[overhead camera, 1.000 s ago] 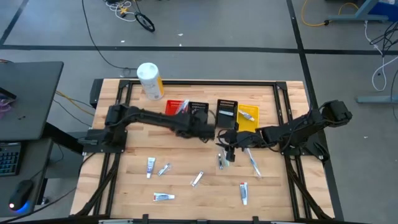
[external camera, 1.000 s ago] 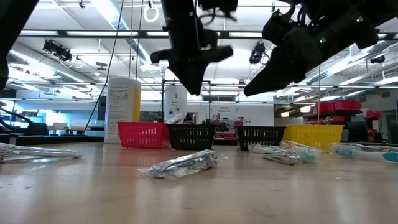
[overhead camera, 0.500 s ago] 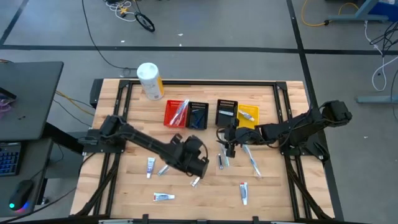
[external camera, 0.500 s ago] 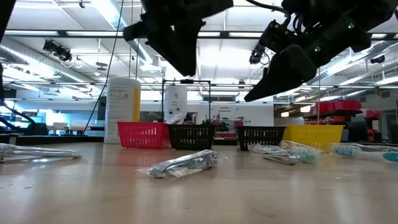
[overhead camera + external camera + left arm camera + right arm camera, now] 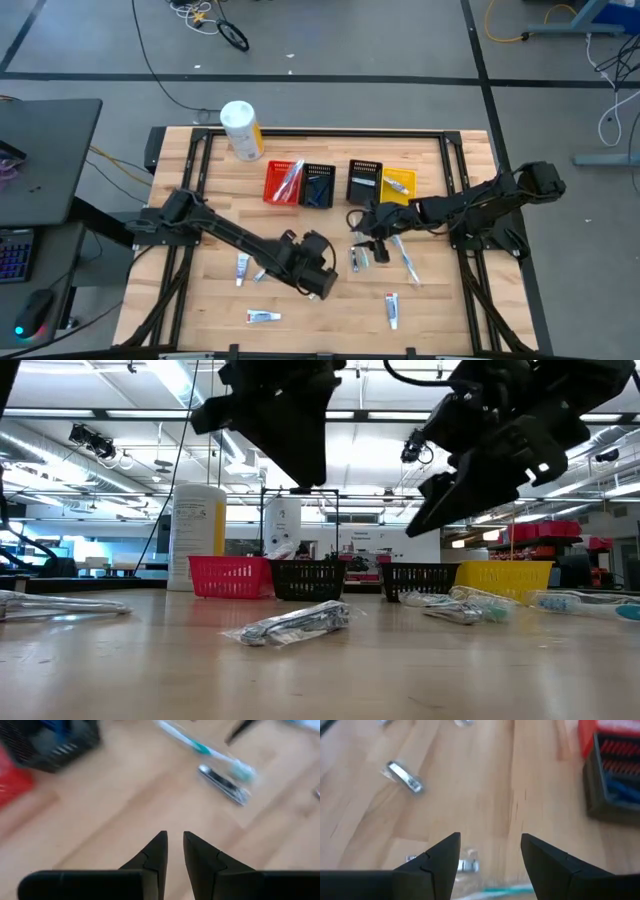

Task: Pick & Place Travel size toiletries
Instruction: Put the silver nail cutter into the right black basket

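Travel size toiletries lie scattered on the wooden table: white toothpaste tubes (image 5: 242,265) (image 5: 262,316) (image 5: 392,308), a wrapped silvery item (image 5: 356,259) and a toothbrush (image 5: 406,260). My left gripper (image 5: 325,285) hangs above the table's near middle, its fingers (image 5: 172,845) a narrow gap apart with nothing between them. It covers whatever lies under it in the high view. My right gripper (image 5: 362,240) hovers open (image 5: 490,845) just over the wrapped item (image 5: 466,865) and touches nothing. Both grippers hang clear of the table in the low view.
Four small bins stand in a row at the far middle: red (image 5: 283,182), black (image 5: 319,185), black (image 5: 365,180) and yellow (image 5: 398,185), some with items inside. A white-and-yellow cylinder (image 5: 240,128) lies at the far left. The near left of the table holds white toothpaste tubes.
My left gripper has swung from over the bins toward the table's near edge, and its finger gap looks unchanged. My right gripper has stayed over the wrapped item and turned at the wrist. In the low view its fingers now stand farther apart. No item has moved.
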Robot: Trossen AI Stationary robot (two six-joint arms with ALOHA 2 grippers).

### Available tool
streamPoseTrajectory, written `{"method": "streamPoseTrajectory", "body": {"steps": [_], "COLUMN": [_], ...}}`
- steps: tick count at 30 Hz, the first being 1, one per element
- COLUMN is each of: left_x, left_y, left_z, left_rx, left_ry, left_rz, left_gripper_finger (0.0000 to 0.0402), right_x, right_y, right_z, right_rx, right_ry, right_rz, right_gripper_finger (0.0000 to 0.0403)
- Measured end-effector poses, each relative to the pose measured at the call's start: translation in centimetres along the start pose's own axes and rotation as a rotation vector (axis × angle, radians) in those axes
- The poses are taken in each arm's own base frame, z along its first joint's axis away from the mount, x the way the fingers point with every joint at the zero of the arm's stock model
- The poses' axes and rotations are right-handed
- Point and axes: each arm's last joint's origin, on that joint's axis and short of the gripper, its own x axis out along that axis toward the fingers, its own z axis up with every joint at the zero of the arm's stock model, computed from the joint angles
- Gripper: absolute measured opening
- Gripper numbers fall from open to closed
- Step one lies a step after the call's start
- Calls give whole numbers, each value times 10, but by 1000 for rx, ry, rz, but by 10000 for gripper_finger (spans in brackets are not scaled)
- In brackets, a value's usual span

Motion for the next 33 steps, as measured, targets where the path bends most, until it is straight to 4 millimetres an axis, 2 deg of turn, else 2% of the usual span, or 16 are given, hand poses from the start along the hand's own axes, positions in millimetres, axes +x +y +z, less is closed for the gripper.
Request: {"method": "streamPoseTrajectory", "body": {"steps": [3, 9, 13, 15, 19, 24, 28, 33], "left_x": [7, 14, 17, 17, 18, 21, 22, 22], "left_y": [-9, -6, -5, -5, -5, -5, -5, -6], "left_z": [-11, -34, -42, -42, -39, -35, -33, -32], "left_rx": [7, 19, -8, -10, -21, -31, -18, 6], "left_ry": [29, 117, 118, 109, 87, 83, 73, 63], "left_rz": [-65, -26, -5, -5, -8, -7, -12, -20], "left_gripper_finger": [71, 87, 105, 113, 124, 128, 128, 128], "right_x": [0, 1, 4, 8, 19, 23, 25, 35], "right_y": [0, 1, 4, 9, 24, 41, 49, 51], "right_z": [3, 9, 6, 0, -15, -18, -22, -30], "right_rx": [-31, -82, -76, -69, -184, -344, -518, -567], "right_ry": [-36, -97, -77, -26, 73, 64, 86, 123], "right_rz": [0, 38, 115, 137, 189, 233, 152, 131], "right_gripper_finger": [220, 220, 220, 219, 212, 203, 203, 202]}}
